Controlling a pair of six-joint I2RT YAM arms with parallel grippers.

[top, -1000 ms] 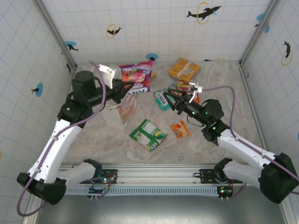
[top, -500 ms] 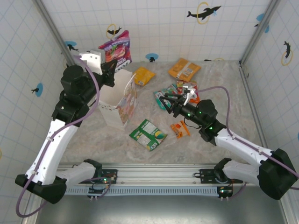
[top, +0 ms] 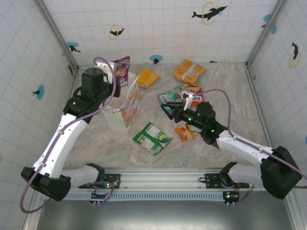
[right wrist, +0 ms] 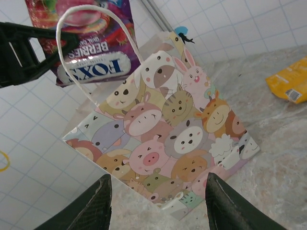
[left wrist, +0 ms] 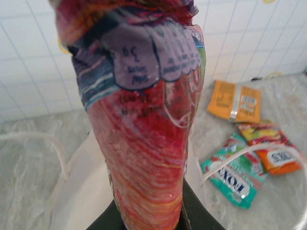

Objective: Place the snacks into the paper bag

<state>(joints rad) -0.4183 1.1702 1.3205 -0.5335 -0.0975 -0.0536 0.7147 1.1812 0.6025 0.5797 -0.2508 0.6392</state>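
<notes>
My left gripper [top: 116, 80] is shut on a purple-and-red FOXS snack packet [top: 122, 69], held upright over the open mouth of the paper bag [top: 115, 117]. In the left wrist view the packet [left wrist: 144, 120] stands between my jaws [left wrist: 148, 218], above the bag's white inside [left wrist: 81, 191]. My right gripper [top: 166, 108] is open and empty, to the right of the bag and facing its cartoon-animal side [right wrist: 168, 143]. On the table lie a green packet [top: 152, 138], a tiny orange one [top: 183, 132], a teal one [top: 169, 97], a red-orange one [top: 193, 91] and two orange-yellow ones [top: 147, 77] [top: 189, 70].
White tiled walls [top: 158, 28] with metal corner posts enclose the marbled table [top: 230, 91]. The bag's thin loop handle [right wrist: 96, 28] stands up in front of the held packet [right wrist: 91, 43]. A metal rail [top: 158, 179] runs along the near edge between the arm bases.
The left gripper swung the purple packet left and brought it down over the bag's mouth. The right gripper moved left toward the bag.
</notes>
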